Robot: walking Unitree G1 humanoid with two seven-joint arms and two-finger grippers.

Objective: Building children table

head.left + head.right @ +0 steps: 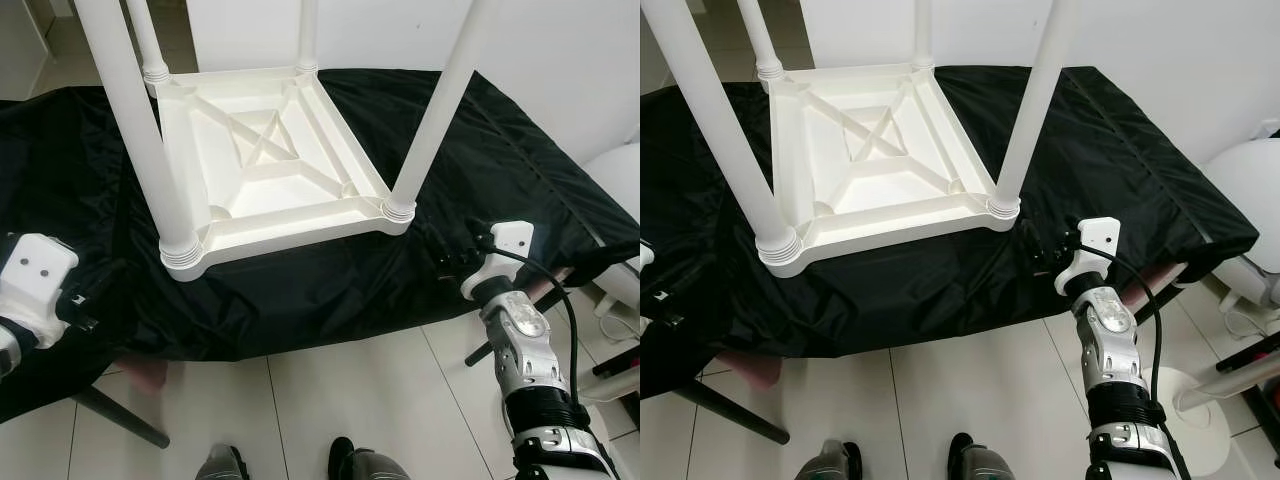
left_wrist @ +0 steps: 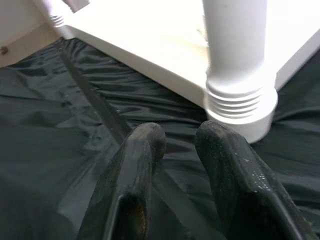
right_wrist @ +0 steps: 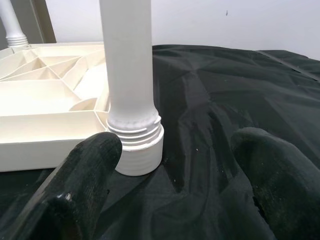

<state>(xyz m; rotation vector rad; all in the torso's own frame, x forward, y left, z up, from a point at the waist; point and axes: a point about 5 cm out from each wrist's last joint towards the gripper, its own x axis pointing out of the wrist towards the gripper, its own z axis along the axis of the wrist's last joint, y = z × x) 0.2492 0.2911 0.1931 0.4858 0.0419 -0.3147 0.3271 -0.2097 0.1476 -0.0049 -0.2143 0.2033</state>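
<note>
1. Black cloth (image 1: 330, 290) covers our worktop; the white children's table (image 1: 270, 160) lies upside down on it, four legs up.
2. We keep the right gripper (image 3: 175, 190), jaws spread, to the right of the near-right leg (image 1: 430, 120) before closing.
3. Our left gripper (image 2: 180, 150), jaws narrowly parted, is moving by the near-left leg (image 1: 140, 140).

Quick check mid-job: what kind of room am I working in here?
Likely a room in a home, used as an assembly spot: white tiled floor, plain white wall, and a work surface draped in black cloth with the upturned white table on it.
</note>
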